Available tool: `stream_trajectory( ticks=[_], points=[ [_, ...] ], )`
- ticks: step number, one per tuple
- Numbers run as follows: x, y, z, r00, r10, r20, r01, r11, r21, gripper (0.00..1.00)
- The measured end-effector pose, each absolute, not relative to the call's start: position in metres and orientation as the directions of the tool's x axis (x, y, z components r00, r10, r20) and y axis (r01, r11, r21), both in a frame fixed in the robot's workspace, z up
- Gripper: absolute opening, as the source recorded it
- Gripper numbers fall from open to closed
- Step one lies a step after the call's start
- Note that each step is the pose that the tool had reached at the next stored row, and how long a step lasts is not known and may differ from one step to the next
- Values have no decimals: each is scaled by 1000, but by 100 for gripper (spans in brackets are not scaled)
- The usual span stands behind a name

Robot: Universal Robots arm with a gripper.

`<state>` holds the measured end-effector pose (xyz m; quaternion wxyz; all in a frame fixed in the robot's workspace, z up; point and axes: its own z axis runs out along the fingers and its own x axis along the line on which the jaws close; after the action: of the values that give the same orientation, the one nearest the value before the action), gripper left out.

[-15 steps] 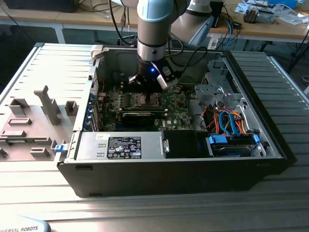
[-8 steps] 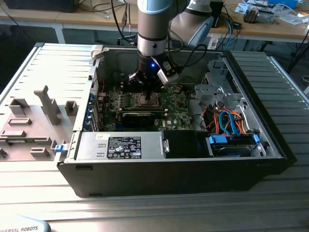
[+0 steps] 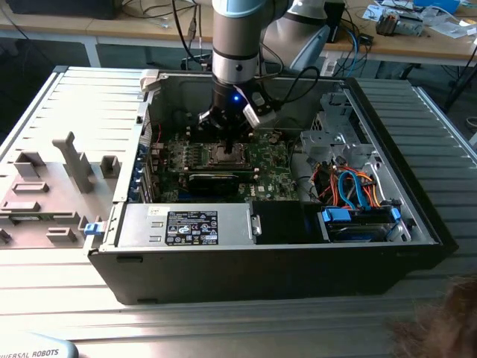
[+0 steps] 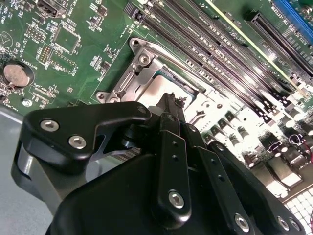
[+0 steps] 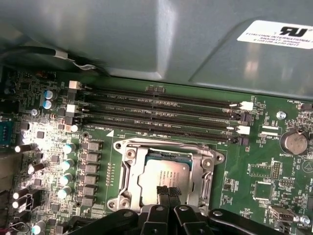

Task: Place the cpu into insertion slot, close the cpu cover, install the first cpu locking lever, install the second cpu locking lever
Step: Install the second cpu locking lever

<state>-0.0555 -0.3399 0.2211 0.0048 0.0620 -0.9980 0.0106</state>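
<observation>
The cpu [image 5: 164, 172] lies flat in its socket on the green motherboard, its silvery top showing through the square window of the cpu cover [image 5: 129, 169]. The cover rests down around the chip. In the second wrist view the cpu [image 4: 164, 87] and the cover [image 4: 139, 73] sit just beyond my fingertips. My gripper [image 5: 167, 192] hangs right over the near edge of the socket with its black fingers pressed together, and I see nothing between them. It appears the same in the second wrist view [image 4: 172, 105]. In the exterior view the gripper [image 3: 231, 143] reaches down into the open case.
Long black memory slots [image 5: 166, 115] run beside the socket, with capacitors [image 5: 66, 164] on its other side. A black graphics card [image 3: 216, 180] and the grey power supply box [image 3: 186, 224] lie nearer the case front. A drive cage with blue and orange cables [image 3: 358, 195] fills the exterior view's right.
</observation>
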Motion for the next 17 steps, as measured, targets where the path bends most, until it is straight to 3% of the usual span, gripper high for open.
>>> stream_trajectory(
  ticks=[17],
  points=[
    [-55,-340,228,-992,-124,11,-124,992,-23,11]
  ],
)
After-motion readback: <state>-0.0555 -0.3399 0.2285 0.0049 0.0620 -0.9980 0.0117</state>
